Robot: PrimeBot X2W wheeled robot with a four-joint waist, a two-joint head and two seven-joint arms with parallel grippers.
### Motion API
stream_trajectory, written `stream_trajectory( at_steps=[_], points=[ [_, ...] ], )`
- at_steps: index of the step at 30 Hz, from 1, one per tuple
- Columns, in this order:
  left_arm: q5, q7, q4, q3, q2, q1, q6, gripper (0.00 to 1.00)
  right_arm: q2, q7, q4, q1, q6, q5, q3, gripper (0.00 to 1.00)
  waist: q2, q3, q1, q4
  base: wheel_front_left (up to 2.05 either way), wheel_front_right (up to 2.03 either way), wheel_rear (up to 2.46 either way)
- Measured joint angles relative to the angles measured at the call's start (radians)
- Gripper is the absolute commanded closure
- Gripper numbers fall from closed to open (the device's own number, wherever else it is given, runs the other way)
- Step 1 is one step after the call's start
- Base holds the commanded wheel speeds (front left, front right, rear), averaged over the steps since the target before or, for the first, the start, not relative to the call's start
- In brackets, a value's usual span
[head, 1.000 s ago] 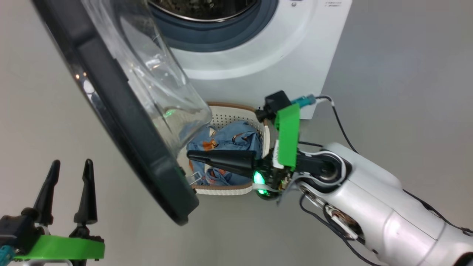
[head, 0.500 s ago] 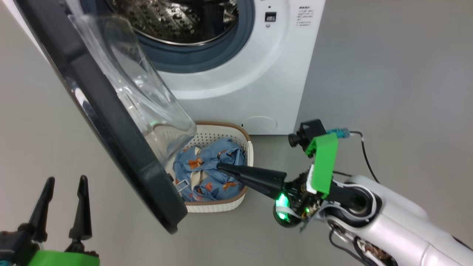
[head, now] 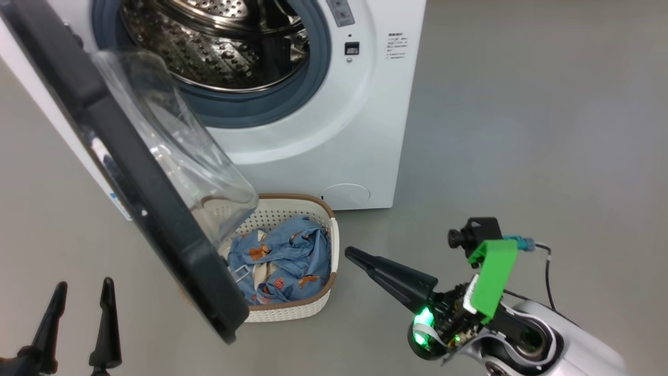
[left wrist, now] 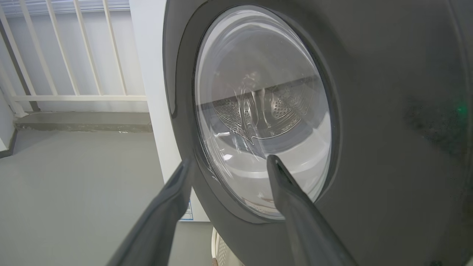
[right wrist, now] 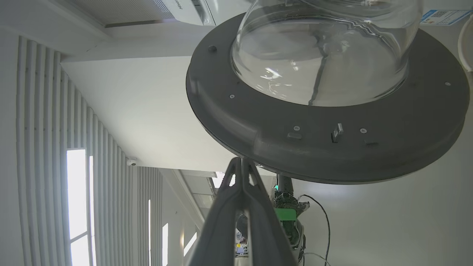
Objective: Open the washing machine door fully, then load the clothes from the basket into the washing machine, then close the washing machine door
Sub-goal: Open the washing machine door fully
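Observation:
The white washing machine [head: 334, 146] shows its steel drum [head: 219, 52]. The washing machine door [head: 130, 172] stands swung out towards me, its glass bowl partly over the basket [head: 292, 312]. The clothes [head: 292, 250], light blue with orange figures, lie inside the basket. My right gripper [head: 349, 252] is shut and empty, its tip just right of the basket and apart from it. My left gripper [head: 81, 290] is open at the lower left, on the outer side of the door. The left gripper [left wrist: 231, 159] faces the door's glass [left wrist: 262, 92]. The right gripper [right wrist: 242, 160] sits below the door's inner rim [right wrist: 332, 147].
Bare grey floor [head: 522, 130] stretches right of the machine. A round cover [head: 345, 194] sits low on the machine's front, behind the basket. A white railing [left wrist: 74, 55] stands beyond the machine's side. The door's lower edge hangs close beside the basket.
The head camera has shifted, showing more of the drum. My shut right gripper has drawn back from over the clothes to the right of the basket, empty. The left gripper stays open.

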Motion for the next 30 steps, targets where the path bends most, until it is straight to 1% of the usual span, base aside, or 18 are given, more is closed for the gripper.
stream_trajectory(
  at_steps=[5, 6, 7, 8, 9, 10, 11, 13, 15, 18, 19, 22, 26, 30],
  points=[
    [0.000, 0.000, -0.008, 0.012, -0.007, 0.006, 0.000, 0.00, 0.004, -0.029, -0.024, 0.067, 0.000, -0.044, -0.055, 1.00, 0.0000, -0.008, 0.0000, -0.019, 0.00, 0.00, 0.00],
    [0.000, 0.000, -0.009, 0.015, -0.009, 0.010, 0.000, 0.00, 0.007, -0.038, -0.027, 0.078, 0.000, -0.056, -0.070, 0.96, 0.0000, -0.010, 0.0000, -0.023, 0.00, 0.00, 0.00],
    [0.000, 0.000, -0.010, 0.016, -0.010, 0.015, 0.000, 0.00, 0.010, -0.050, -0.028, 0.087, 0.000, -0.069, -0.085, 0.70, 0.0000, -0.011, 0.0000, -0.026, 0.00, 0.00, 0.00],
    [0.000, 0.000, -0.010, 0.016, -0.011, 0.021, 0.000, 0.00, 0.012, -0.068, -0.027, 0.094, 0.000, -0.085, -0.100, 0.57, 0.0000, -0.013, 0.0000, -0.029, 0.00, 0.00, 0.00],
    [0.001, 0.000, -0.010, 0.016, -0.011, 0.024, 0.000, 0.00, 0.015, -0.084, -0.026, 0.101, 0.000, -0.101, -0.114, 0.47, 0.0000, -0.015, 0.0000, -0.032, 0.00, 0.00, 0.00],
    [0.002, 0.000, -0.010, 0.016, -0.012, 0.025, 0.000, 0.00, 0.017, -0.100, -0.023, 0.107, 0.000, -0.122, -0.128, 0.08, 0.0000, -0.017, 0.0000, -0.035, 0.00, 0.00, 0.00],
    [0.005, 0.000, -0.010, 0.016, -0.014, 0.025, 0.000, 0.00, 0.023, -0.130, -0.012, 0.111, 0.000, -0.151, -0.143, 0.00, 0.0000, -0.020, 0.0000, -0.037, 0.00, 0.00, 0.00],
    [0.008, 0.000, -0.010, 0.018, -0.016, 0.027, 0.000, 0.00, 0.030, -0.202, 0.019, 0.112, 0.000, -0.213, -0.172, 0.00, 0.0000, -0.023, 0.0000, -0.040, 0.00, 0.00, 0.00],
    [0.008, 0.000, -0.013, 0.019, -0.017, 0.035, 0.000, 0.00, 0.042, -0.311, 0.060, 0.112, 0.000, -0.294, -0.213, 0.00, 0.0000, -0.025, 0.0000, -0.044, 0.00, 0.00, 0.00],
    [0.008, 0.000, -0.013, 0.020, -0.017, 0.040, 0.000, 0.00, 0.044, -0.479, 0.148, 0.110, 0.000, -0.444, -0.247, 0.00, 0.0000, -0.029, 0.0000, -0.047, 0.00, 0.00, 0.00],
    [0.008, 0.000, -0.013, 0.021, -0.017, 0.040, 0.000, 0.00, 0.043, -0.505, 0.179, 0.110, 0.000, -0.490, -0.256, 0.00, 0.0000, -0.030, 0.0000, -0.048, 0.00, 0.00, 0.00],
    [0.009, 0.000, -0.013, 0.023, -0.018, 0.041, 0.000, 0.00, 0.057, -0.528, 0.251, 0.106, 0.000, -0.638, -0.309, 0.00, 0.0000, -0.033, 0.0000, -0.050, 0.00, 0.00, 0.00],
    [0.009, 0.000, -0.014, 0.023, -0.023, 0.042, 0.000, 0.00, 0.132, -0.529, 0.290, 0.106, 0.000, -0.857, -0.495, 0.00, 0.0000, -0.036, 0.0000, -0.053, 0.00, 0.00, 0.00],
    [0.009, 0.000, -0.015, 0.021, -0.025, 0.044, 0.000, 0.00, 0.202, -0.529, 0.283, 0.122, 0.000, -1.124, -0.638, 0.00, 0.0000, -0.039, 0.0000, -0.052, 0.00, 0.00, 0.00]
  ],
)
